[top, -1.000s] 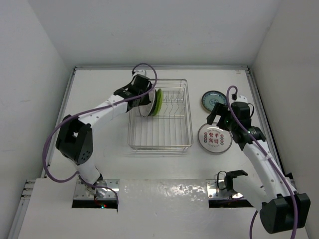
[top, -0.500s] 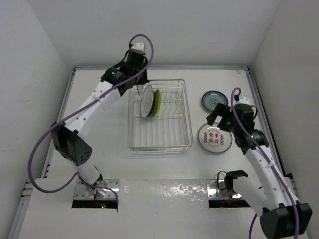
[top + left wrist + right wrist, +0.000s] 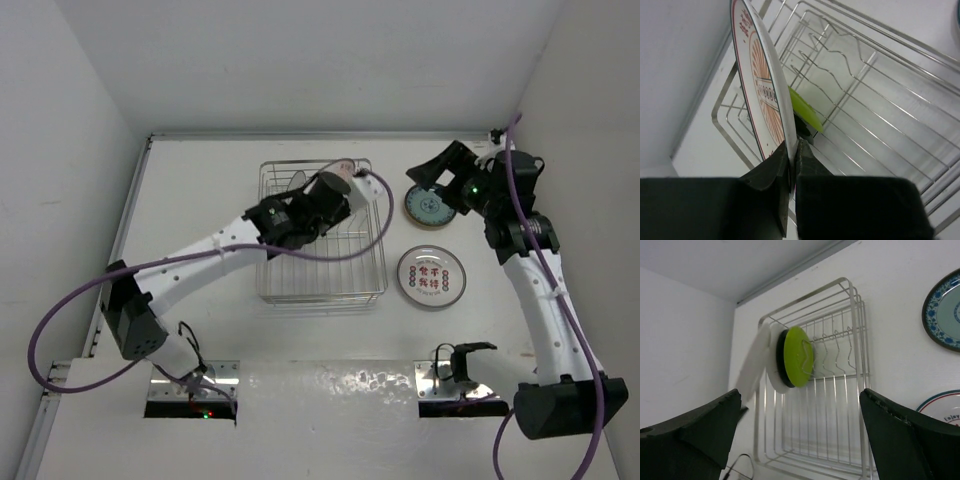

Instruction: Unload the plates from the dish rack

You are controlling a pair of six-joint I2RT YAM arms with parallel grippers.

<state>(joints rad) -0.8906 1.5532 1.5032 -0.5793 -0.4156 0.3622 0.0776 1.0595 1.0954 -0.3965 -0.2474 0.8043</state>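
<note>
Left arm [image 3: 200, 255] reaches forward and to the right from its base, elbow kept low. Its hand [image 3: 335, 188] is turned sideways, both fingers [image 3: 772, 172] pinched tight on the rim of an upright plate [image 3: 757, 75]. Right arm [image 3: 545, 300] rises tall and bends left at the wrist. Its hand [image 3: 436, 168] has fingers [image 3: 695, 425] spread wide, gripping nothing.

This is a robotics lab cell. Bare white walls [image 3: 80, 90] box in the table [image 3: 200, 190], and two robot arms [image 3: 200, 255] are bolted at its near edge.
</note>
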